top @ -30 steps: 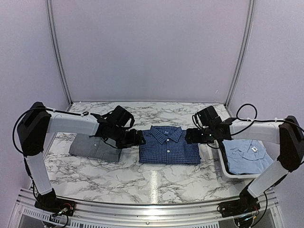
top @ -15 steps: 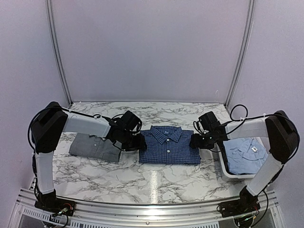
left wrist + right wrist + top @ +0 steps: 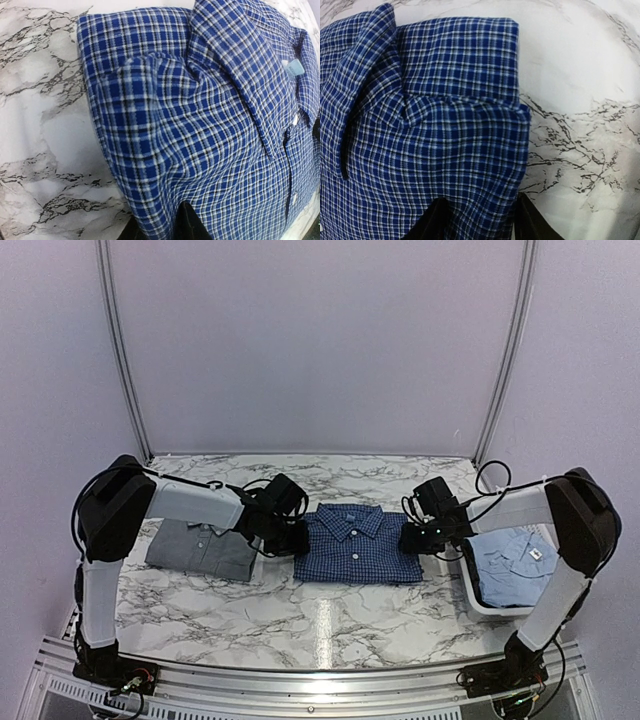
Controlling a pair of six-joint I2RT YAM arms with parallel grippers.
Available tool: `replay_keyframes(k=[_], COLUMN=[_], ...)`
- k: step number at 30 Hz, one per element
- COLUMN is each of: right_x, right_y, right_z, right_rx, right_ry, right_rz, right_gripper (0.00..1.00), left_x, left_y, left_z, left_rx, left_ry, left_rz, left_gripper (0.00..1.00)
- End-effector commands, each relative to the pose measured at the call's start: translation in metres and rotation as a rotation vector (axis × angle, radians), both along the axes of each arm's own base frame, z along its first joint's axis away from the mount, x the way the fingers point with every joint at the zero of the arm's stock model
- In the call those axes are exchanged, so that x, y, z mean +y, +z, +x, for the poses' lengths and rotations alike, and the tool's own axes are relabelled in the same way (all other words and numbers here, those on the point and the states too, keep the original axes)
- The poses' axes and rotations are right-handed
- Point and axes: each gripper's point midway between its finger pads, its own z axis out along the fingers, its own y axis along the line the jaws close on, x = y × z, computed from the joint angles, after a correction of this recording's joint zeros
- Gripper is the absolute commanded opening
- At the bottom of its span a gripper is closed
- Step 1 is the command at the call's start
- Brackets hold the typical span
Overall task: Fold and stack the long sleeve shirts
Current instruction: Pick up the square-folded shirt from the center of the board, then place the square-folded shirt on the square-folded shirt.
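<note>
The dark blue checked shirt (image 3: pixel 357 545) lay folded at the middle of the marble table (image 3: pixel 330 625), collar toward 12 o'clock, hem toward 6, its button line running along that axis. My left gripper (image 3: pixel 297 538) sat at the shirt's 9 o'clock edge. In the left wrist view cloth bunched up against one dark finger (image 3: pixel 187 225), and I could not tell whether it was clenched. My right gripper (image 3: pixel 410 538) sat at the 3 o'clock edge, its fingers (image 3: pixel 437 220) spread, with the folded edge lying flat between them. The grey shirt (image 3: pixel 200 548) lay folded at 9 o'clock, apart from the checked one. At 3 o'clock a white bin (image 3: pixel 480 602) held the light blue shirt (image 3: pixel 515 565), collar also toward 12
</note>
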Motion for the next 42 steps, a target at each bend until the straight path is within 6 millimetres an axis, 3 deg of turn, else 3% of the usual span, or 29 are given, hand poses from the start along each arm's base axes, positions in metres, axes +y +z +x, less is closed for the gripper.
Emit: replay_keyframes(k=[1, 5, 7, 19, 23, 27, 31, 42], right_x=[0.013, 0.018, 0.025, 0.062, 0.08, 0.104, 0.139, 0.273], right_y=[0.001, 0.009, 0.018, 0.088, 0.113, 0.136, 0.153, 0.182], right_z=[-0.001, -0.002, -0.003, -0.008, -0.01, -0.011, -0.016, -0.026], right_rx=[0.012, -0.002, -0.006, -0.117, -0.152, -0.188, -0.209, -0.253], right_ry=[0.016, 0.018, 0.033, 0.082, 0.105, 0.126, 0.166, 0.312], right_rz=[0.031, 0.046, 0.082, 0.179, 0.246, 0.31, 0.388, 0.549], right_gripper=[0.32, 0.0, 0.0, 0.0, 0.0, 0.0, 0.0, 0.0], left_x=[0.001, -0.004, -0.006, 0.008, 0.022, 0.05, 0.09, 0.227], left_y=[-0.009, 0.006, 0.016, 0.074, 0.09, 0.104, 0.116, 0.138], left_z=[0.001, 0.008, 0.01, 0.012, 0.01, 0.012, 0.011, 0.013], left_rx=[0.012, -0.021, -0.037, -0.142, -0.164, -0.176, -0.197, -0.229], left_ry=[0.028, 0.039, 0.039, 0.042, 0.052, 0.078, 0.122, 0.309], left_rz=[0.036, 0.01, -0.004, -0.037, -0.028, -0.019, 0.01, 0.134], left_gripper=[0.22, 0.06, 0.0, 0.0, 0.0, 0.0, 0.0, 0.0])
